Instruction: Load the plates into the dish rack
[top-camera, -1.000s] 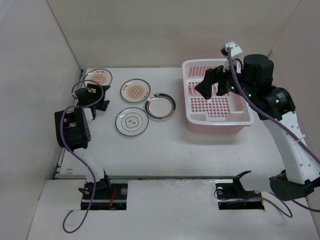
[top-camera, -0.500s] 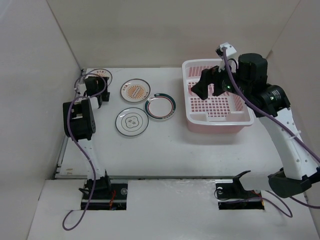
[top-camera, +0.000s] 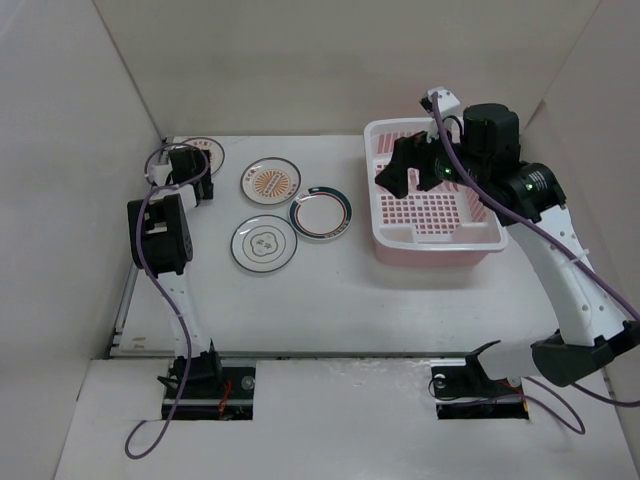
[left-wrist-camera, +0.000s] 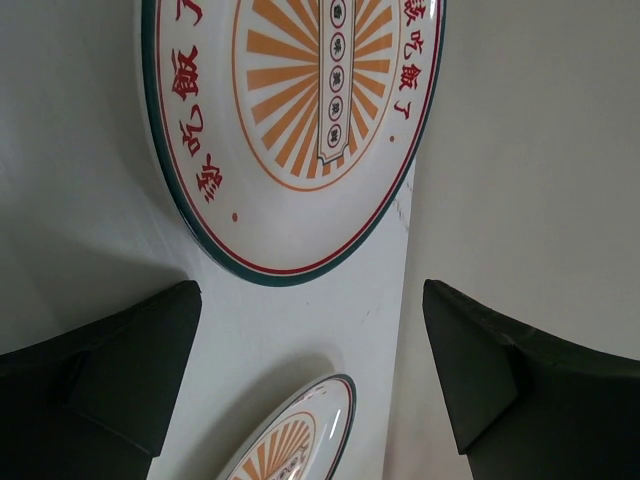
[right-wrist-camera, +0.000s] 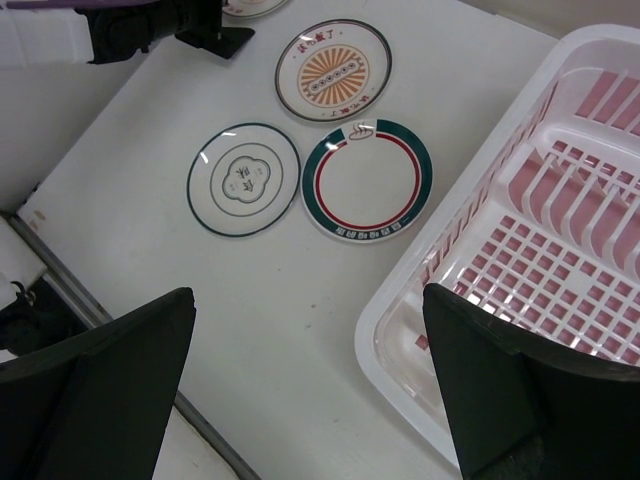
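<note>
Four plates lie on the white table. One sunburst plate (top-camera: 207, 150) sits at the far left corner, half hidden under my left gripper (top-camera: 189, 168). In the left wrist view this plate (left-wrist-camera: 290, 130) fills the top, and another sunburst rim (left-wrist-camera: 295, 440) shows low between the open jaws of the gripper (left-wrist-camera: 310, 285), touching neither finger. A second sunburst plate (top-camera: 270, 181), a green-rimmed plate (top-camera: 321, 213) and a thin-ringed plate (top-camera: 264, 243) lie mid-table. My right gripper (top-camera: 400, 172) hangs open and empty above the left rim of the pink dish rack (top-camera: 440, 240).
Enclosure walls close in at the left and the back, and the left wall (left-wrist-camera: 530, 150) stands right beside the corner plate. A dark rail (right-wrist-camera: 110, 330) runs along the table's left edge. The rack's rim (right-wrist-camera: 368, 330) lies under the right fingers.
The left arm has swung back and set its gripper over the far-left plate. The right arm has drifted a little left over the rack's rim.
</note>
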